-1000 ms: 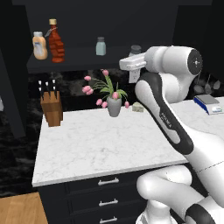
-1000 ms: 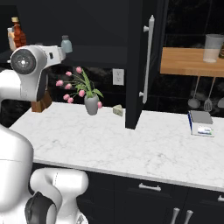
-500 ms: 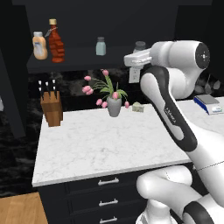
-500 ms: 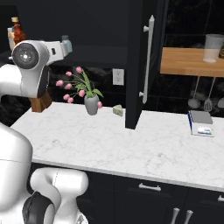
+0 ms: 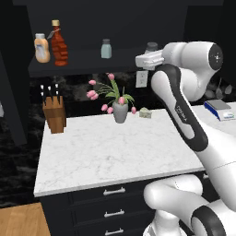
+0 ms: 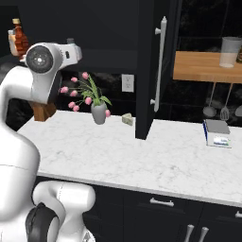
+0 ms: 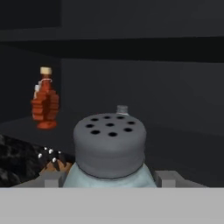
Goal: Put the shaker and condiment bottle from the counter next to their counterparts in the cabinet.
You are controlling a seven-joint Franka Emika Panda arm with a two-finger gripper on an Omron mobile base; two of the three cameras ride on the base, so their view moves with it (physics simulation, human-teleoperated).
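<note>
Clearly the pincer (image 7: 109, 183) grips the shaker (image 7: 109, 146), its jaws closed on the pale body, with the perforated grey cap facing the hand camera. Seen from the left base, the shaker stands upright, long axis vertical, cap up, held at the right end of the cabinet (image 5: 83, 62) shelf. On that shelf stand the condiment bottle (image 5: 58, 44), the orange bottle (image 5: 41, 48) just beside it and the twin shaker (image 5: 106, 48), all upright.
</note>
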